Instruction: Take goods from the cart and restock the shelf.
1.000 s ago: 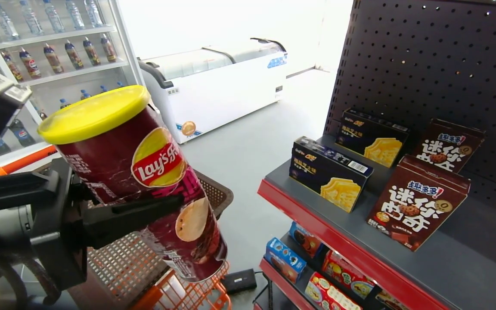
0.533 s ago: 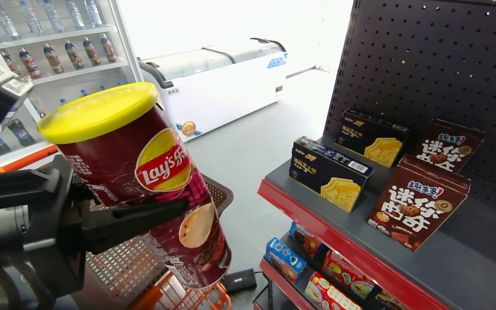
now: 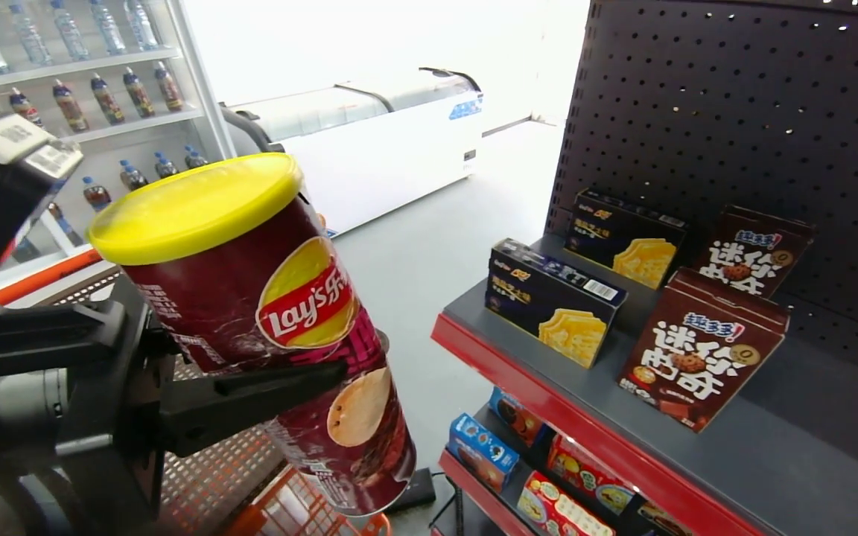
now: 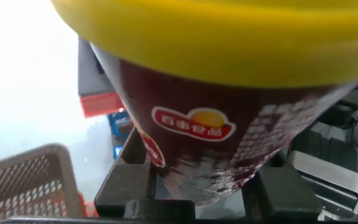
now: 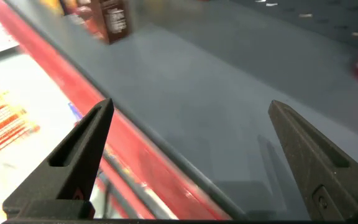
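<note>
My left gripper (image 3: pixel 302 350) is clamped across the middle of the chip can (image 3: pixel 250 298), its black, angular fingers (image 3: pixel 250 394) pressed flat to the glossy maroon wall. The can is a tall cylinder capped by a smooth yellow plastic lid (image 3: pixel 194 205). It hangs in the air off the left end of the shelf (image 3: pixel 734 447), well apart from it. It is tilted, with the lid leaning away from the shelf and the base toward it. Under the can, lower than the shelf's top board, I see the cart (image 3: pixel 205 484), a basket of fine perforated mesh.

My right gripper (image 5: pixel 191 155) is spread wide and holds nothing. Its two wedge-shaped black fingers hover over the shelf's matte grey board, near the glossy red front lip (image 3: pixel 548 417).

On the shelf stand flat cardboard cartons: two dark blue boxes (image 3: pixel 552 301) toward its left end and two brown boxes (image 3: pixel 701 350) to their right. Behind them rises the shelf's black pegboard (image 3: pixel 697 112), dotted with round holes.
</note>
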Robot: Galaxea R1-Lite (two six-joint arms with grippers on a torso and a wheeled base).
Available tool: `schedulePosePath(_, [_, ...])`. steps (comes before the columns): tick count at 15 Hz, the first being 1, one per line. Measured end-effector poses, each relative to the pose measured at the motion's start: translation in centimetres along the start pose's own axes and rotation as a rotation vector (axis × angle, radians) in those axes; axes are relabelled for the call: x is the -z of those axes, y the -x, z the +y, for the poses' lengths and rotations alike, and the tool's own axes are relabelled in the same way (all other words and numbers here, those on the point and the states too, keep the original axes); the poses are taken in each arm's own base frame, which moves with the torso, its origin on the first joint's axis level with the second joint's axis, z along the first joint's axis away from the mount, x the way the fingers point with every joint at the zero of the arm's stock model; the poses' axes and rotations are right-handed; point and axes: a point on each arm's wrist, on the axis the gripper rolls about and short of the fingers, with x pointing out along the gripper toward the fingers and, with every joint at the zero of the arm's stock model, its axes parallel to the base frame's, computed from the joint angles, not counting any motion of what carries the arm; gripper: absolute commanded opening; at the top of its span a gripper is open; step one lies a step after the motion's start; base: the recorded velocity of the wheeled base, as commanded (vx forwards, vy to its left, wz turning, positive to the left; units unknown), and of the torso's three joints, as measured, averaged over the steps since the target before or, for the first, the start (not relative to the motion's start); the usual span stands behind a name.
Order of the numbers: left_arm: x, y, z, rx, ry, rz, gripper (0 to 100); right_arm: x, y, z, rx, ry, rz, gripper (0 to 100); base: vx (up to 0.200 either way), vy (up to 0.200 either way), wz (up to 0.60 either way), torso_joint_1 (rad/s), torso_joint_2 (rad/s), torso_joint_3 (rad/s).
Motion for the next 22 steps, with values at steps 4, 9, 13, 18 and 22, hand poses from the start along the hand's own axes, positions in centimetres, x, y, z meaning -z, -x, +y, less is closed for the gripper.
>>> schedulePosePath(4, [0.0,-0.3,-0.5,0.034,-0.003,0.002,0,0.0,0.0,0.0,0.0,0.0,0.0,100,0.0,0.0,-0.6,0.004,0.0,0.0])
schedulePosePath(9, [-0.5,-0.5,-1.3,0.077,-0.03,-0.014,0,0.0,0.0,0.0,0.0,0.0,0.0,100,0.0,0.0,-0.6,0.001,0.0,0.003])
schedulePosePath(13, [-0.6,-0.5,-1.3,0.08,-0.032,-0.016,0,0.0,0.0,0.0,0.0,0.0,0.0,100,0.0,0.0,-0.6,0.002,0.0,0.004])
schedulePosePath(18, [-0.6,-0.6,-1.3,0.077,-0.032,-0.015,0,0.0,0.0,0.0,0.0,0.0,0.001,100,0.0,0.0,0.0,0.0,0.0,0.0])
schedulePosePath(22, [-0.4,-0.6,-1.3,0.076,-0.029,-0.009,0,0.0,0.0,0.0,-0.001,0.0,0.0,100,0.0,0.0,-0.3,-0.001,0.0,0.001])
